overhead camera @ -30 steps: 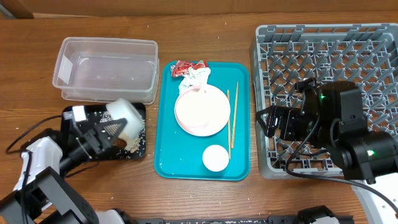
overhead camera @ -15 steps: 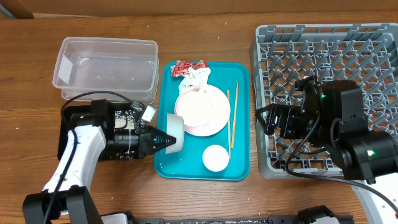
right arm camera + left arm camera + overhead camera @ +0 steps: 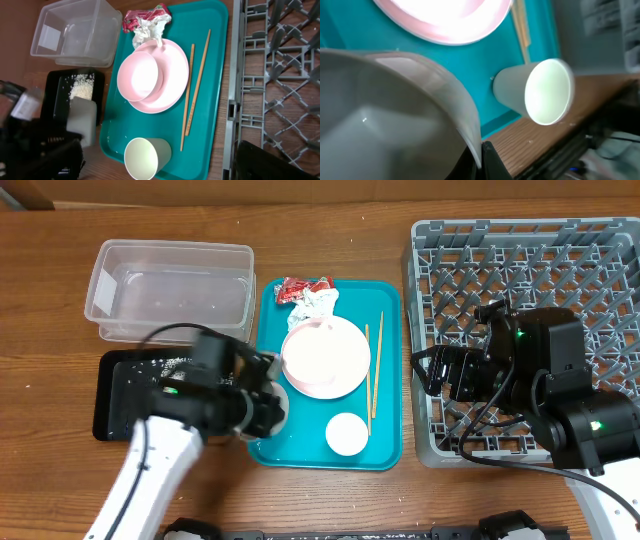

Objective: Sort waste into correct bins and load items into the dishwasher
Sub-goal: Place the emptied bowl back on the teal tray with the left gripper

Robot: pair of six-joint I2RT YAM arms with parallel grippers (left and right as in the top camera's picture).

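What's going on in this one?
The left gripper holds the greyish-white bowl by its rim at the teal tray's left edge, beside the black tray, which has rice in it. The right gripper hangs over the dish rack. The pink plate, pink bowl, cup, chopsticks, wrapper and napkin sit on the teal tray.

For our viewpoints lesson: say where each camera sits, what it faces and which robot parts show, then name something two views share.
Overhead: above the table, facing down on teal tray and dish rack; left arm and right arm show.
Left wrist: over the tray, facing the held greyish-white bowl and white cup; a finger shows.
Right wrist: over the rack's edge, facing the tray; left arm shows.
Shared: the white cup.
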